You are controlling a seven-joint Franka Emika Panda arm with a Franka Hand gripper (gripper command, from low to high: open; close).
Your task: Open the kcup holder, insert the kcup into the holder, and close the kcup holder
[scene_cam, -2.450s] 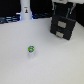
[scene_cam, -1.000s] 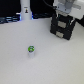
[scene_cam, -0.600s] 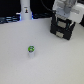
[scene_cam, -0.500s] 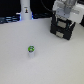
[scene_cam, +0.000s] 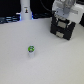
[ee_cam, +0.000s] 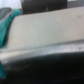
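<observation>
The kcup (scene_cam: 31, 50), a tiny white pod with a green top, stands upright on the white table in the exterior view, left of centre. The kcup holder (scene_cam: 65, 30), a black boxy unit, stands at the back on the exterior view's right. My gripper (scene_cam: 62, 17) hangs right over the holder's top front, far from the kcup. Its fingers merge with the black box, so I cannot tell whether they are open or shut. In the wrist view a blurred black band (ee_cam: 47, 57) fills the near part. The kcup does not show there.
The white upright robot base (scene_cam: 25, 9) stands at the back on the exterior view's left. The pale table (scene_cam: 50, 65) spreads around the kcup. The wrist view shows the holder's pale plate (ee_cam: 45, 30), a dark shape (ee_cam: 45, 5) and a teal patch (ee_cam: 6, 27).
The arm came down over the kcup holder between 2.5 s and 1.0 s ago and has stayed there since. The kcup has not moved.
</observation>
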